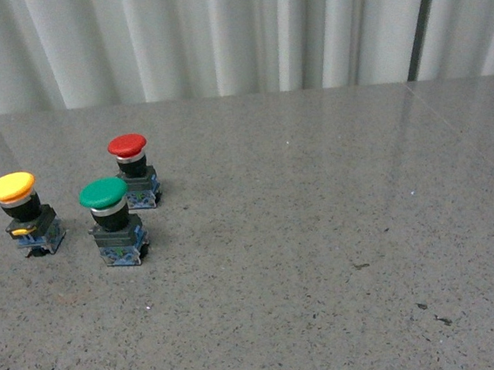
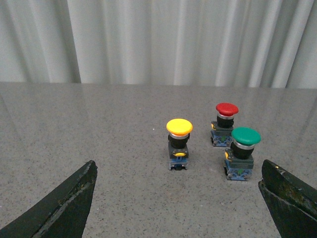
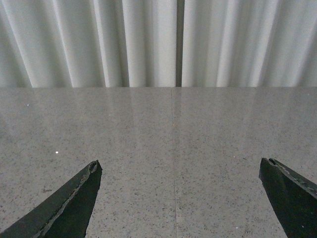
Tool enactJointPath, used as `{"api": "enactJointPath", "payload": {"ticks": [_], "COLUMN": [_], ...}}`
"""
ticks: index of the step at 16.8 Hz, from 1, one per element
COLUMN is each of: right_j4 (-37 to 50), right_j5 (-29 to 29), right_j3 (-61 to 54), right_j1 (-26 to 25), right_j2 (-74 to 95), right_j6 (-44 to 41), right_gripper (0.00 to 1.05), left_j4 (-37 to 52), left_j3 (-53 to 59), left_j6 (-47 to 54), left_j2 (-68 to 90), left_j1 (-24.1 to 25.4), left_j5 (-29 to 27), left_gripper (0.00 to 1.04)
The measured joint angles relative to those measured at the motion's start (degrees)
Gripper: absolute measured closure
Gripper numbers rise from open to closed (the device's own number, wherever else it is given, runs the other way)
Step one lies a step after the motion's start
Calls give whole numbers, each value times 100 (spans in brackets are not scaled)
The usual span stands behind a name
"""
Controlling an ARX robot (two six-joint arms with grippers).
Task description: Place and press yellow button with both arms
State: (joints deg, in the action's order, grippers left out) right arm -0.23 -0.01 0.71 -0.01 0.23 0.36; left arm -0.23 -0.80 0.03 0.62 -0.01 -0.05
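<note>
Plainly left gripper [image 2: 178, 162] and right gripper [image 3: 179, 161] gape wide, empty

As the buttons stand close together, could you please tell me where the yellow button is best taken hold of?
I would grip the yellow button on its black body, below the wide overhanging cap. It stands upright and leftmost, with the green button on its right, so coming from its free left side looks safest.
</note>
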Motion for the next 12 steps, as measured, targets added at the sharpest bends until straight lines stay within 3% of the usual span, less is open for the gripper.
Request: {"api": "enactJointPath", "payload": {"ticks": [12], "right_j4": [0], "right_j5": [-2], "right_j3": [0], "right_j1": [0], "right_j2": [0], "right_j6": [0], "right_gripper": [7], "left_j4": [0], "left_j3": [0], "left_j6": [0], "left_j2": [0], "left_j1": [0], "left_j5": [0], "left_gripper": [7]}}
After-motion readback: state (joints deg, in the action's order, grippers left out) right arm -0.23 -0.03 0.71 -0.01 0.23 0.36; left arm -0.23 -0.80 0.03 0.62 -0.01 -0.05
